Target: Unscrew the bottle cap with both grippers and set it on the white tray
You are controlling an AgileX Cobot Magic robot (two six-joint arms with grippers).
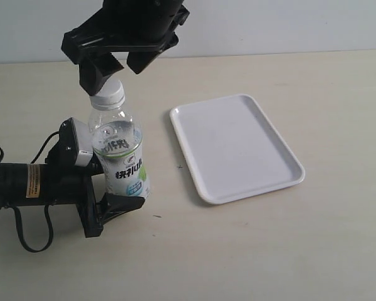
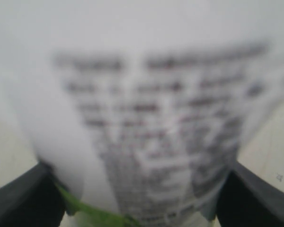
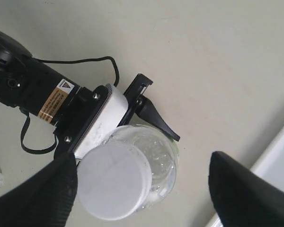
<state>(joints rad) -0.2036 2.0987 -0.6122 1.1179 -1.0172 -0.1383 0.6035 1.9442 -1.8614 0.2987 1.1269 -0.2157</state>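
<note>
The bottle [image 1: 118, 157] stands upright on the table, with the white bottle cap [image 1: 108, 94] on its neck. My left gripper [image 1: 121, 202] comes in from the side and is shut on the bottle's lower body. In the left wrist view the blurred label of the bottle [image 2: 146, 118] fills the picture between the two black fingers [image 2: 19, 201]. My right gripper [image 1: 120, 74] hangs open just above the cap. In the right wrist view the bottle cap [image 3: 112, 182] lies against one finger [image 3: 42, 194], and the other stands well apart. The white tray [image 1: 238, 147] lies empty to the right.
The left arm's black cylinder [image 1: 31, 183] with a yellow sticker and a looping cable [image 1: 25, 241] lies along the table at the left. A corner of the tray [image 3: 277, 156] shows in the right wrist view. A pale wall runs behind the table.
</note>
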